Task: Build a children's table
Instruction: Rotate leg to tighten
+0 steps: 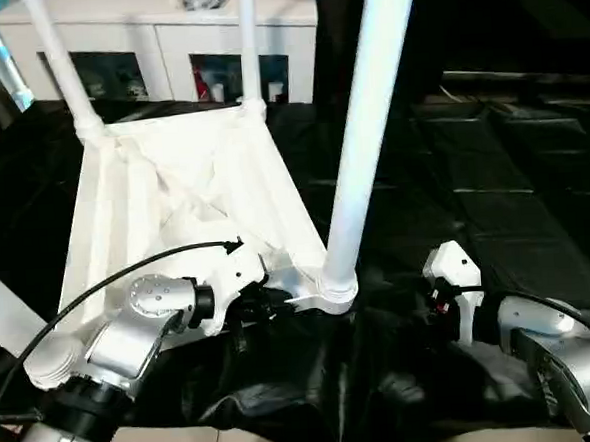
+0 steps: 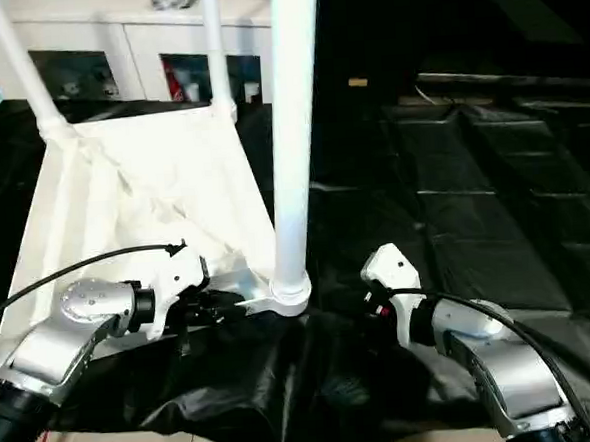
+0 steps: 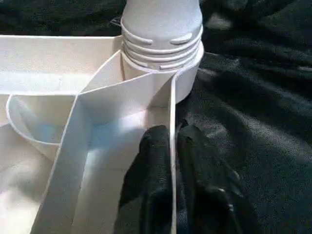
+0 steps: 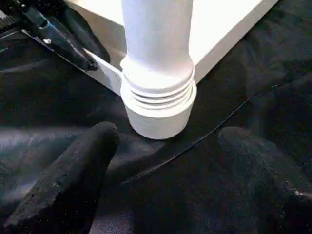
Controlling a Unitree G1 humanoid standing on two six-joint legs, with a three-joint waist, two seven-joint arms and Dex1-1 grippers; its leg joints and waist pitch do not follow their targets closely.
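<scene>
Nearest the camera, two silver forearms over a black sheet [image 1: 535, 216] spread across the work surface. Left end effector [image 3: 171, 161] pinching a thin upright rib of the upturned children's table [image 1: 173, 198], fingers [image 3: 151, 161] pressed on either side of the wall just beside the near corner socket [image 4: 158, 114] — a hold that looks meant to steady the top while the leg is worked. Right end effector [image 4: 161, 161] spread wide and empty, fingers apart on either side of that same socket without touching it, seemingly lined up to take the near leg [image 1: 369, 126] low down.

Table lying top-down on the sheet, ribbed underside up. Near leg standing upright in its socket, threaded collar rings showing above the rim — likely not yet screwed fully home, though hard to judge. Farther back, two more legs [image 1: 60, 65] rising from the far corners; fourth corner cannot be told from here.

Around the work: crumpled folds of sheet bunched at the near edge, a black cable [image 1: 99, 288] arching over the left wrist and a thin crease in the sheet near the socket — the cable could snag a turning wrist. Beyond, a white cabinet [image 1: 164, 39] with glass-fronted compartments along the far side.
</scene>
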